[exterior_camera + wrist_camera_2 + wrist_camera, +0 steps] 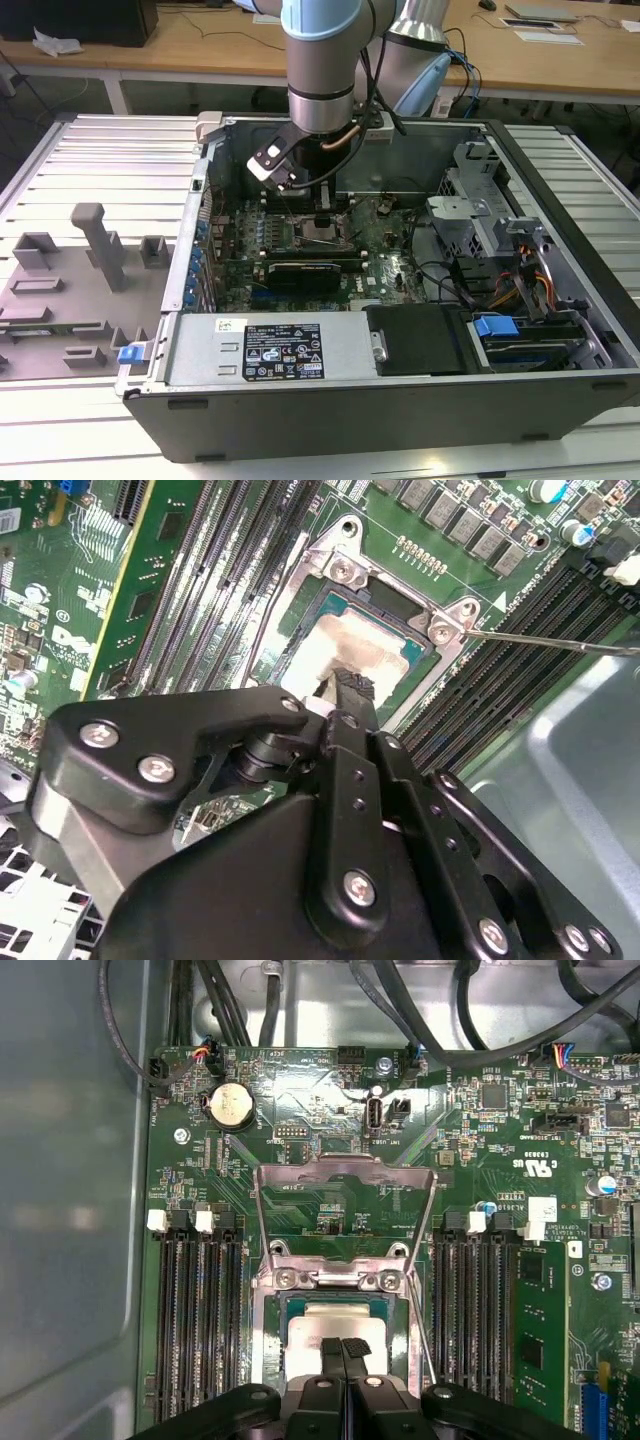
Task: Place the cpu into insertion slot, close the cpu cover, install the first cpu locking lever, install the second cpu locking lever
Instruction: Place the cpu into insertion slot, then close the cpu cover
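Robot lab: slatted bench [90, 160], cabled desks [200, 45]

The exterior view looks down across the computer case [400, 415]; both wrist views, seemingly near, share the insertion slot [268, 1345] [345, 572].

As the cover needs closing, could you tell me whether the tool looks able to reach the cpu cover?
Probably yes: the cpu cover is swung open just beyond the tool, which sits over the cpu, with nothing between them.

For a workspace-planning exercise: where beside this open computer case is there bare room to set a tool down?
Free: the ribbed table between the grey fixtures and its far edge, and the strip at the exterior view's right of the case. Crowded: the insertion slot, where the end effector sits over the cpu.
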Controlling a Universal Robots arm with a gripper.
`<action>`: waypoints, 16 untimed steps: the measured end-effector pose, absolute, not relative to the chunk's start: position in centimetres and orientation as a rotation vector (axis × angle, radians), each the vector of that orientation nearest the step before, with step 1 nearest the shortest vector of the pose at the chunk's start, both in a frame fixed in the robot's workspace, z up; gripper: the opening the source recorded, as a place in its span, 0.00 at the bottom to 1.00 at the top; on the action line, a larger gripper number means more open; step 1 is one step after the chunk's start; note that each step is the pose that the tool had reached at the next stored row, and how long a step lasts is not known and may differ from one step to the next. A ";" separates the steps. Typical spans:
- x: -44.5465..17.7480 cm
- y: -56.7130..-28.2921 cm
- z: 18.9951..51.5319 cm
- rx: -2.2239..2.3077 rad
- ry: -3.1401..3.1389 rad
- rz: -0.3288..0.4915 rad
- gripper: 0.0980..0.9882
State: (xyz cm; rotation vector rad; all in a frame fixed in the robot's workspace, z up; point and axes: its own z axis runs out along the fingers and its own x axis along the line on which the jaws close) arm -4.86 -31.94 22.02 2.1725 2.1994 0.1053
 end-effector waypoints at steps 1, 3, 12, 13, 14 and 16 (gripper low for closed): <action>-4.9 -31.9 22.2 2.173 2.199 0.106 0.01; -4.9 -31.9 23.5 2.173 2.199 0.106 0.01; -4.9 -31.9 25.9 2.174 2.198 0.106 0.01; -4.9 -31.9 25.9 2.174 2.198 0.106 0.01; -4.9 -31.9 25.9 2.174 2.198 0.106 0.01; -4.9 -31.9 25.9 2.174 2.198 0.106 0.01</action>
